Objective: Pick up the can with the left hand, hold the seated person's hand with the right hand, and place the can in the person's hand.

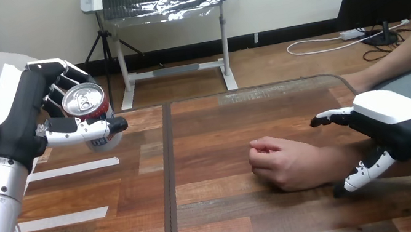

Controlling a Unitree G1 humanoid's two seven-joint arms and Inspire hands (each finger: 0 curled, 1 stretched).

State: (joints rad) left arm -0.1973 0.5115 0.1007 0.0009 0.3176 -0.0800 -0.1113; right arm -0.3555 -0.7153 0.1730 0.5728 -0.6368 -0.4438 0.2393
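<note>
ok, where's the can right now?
Head view, left side: the can is held off the table in the left robot hand, fingers and thumb curled round it, well apart from the person's hand resting right of centre.

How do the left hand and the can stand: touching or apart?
Touching. The head view shows the left hand with fingers and thumb curled round the can.
</note>
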